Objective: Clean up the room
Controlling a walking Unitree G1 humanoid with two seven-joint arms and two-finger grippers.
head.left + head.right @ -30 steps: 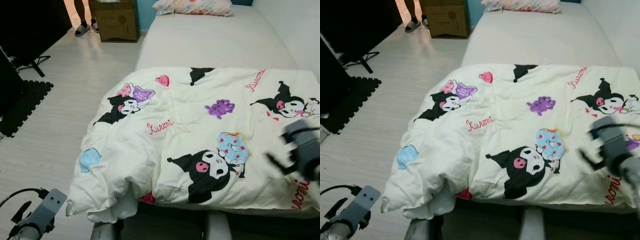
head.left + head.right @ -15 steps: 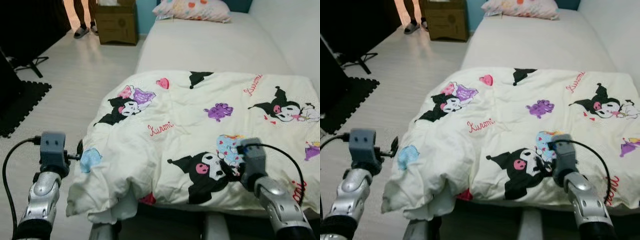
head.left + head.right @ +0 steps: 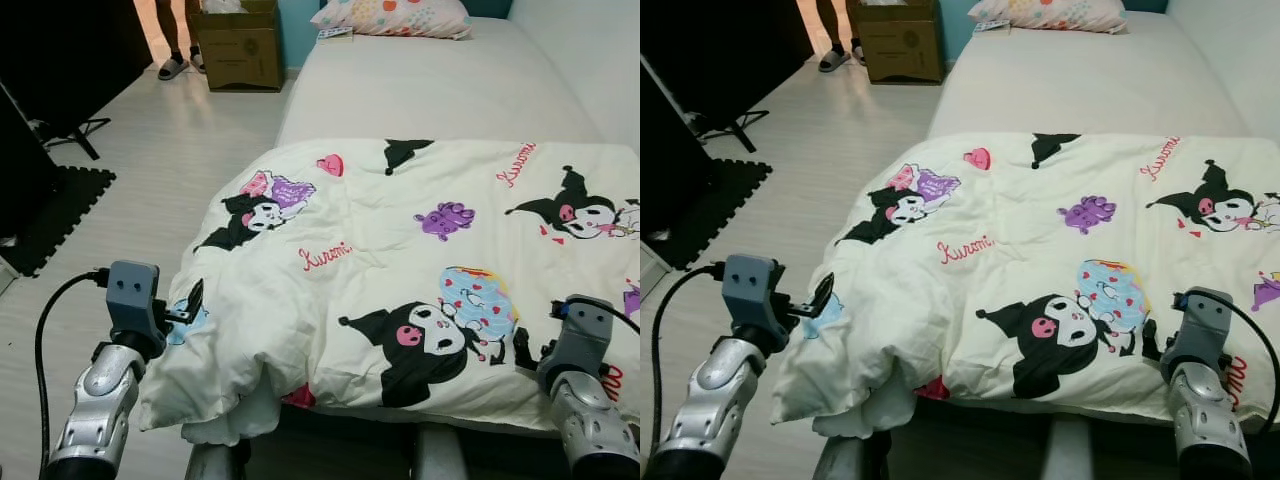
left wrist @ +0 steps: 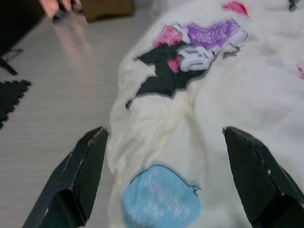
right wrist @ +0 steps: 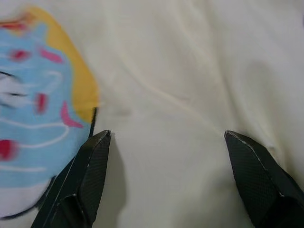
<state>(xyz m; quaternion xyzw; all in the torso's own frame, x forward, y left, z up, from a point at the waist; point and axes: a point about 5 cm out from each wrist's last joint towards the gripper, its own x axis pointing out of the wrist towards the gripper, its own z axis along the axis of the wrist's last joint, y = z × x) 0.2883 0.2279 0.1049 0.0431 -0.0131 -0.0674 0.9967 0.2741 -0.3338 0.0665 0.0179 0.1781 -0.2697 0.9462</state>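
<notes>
A long pale bed [image 3: 430, 85] runs away from me toward the far wall, its bare mattress showing on the far half. Over the near half lies the cartoon-print comforter [image 3: 400, 270], cream with black, pink and purple figures. It is spread fairly flat on the right but bunched and sagging off the near left corner, where a fold droops toward the wooden floor [image 3: 150, 170].

At the far end sits a patterned pillow [image 3: 392, 16], and just left of the bed's far end stands a cardboard box [image 3: 236, 45] with a person's feet [image 3: 172, 64] beside it. A black foam mat [image 3: 50, 215] lies at the far left.

The left gripper [image 4: 164, 175] hovers at the drooping left corner with its fingers spread wide, the blue speech-bubble print between them, nothing grasped. The right gripper [image 5: 166, 178] rests low over the near right part of the comforter, fingers likewise apart and pressing at the fabric without pinching it.

As I judge it, the work on the cover is about done: it is already spread fairly flat over the near half.
</notes>
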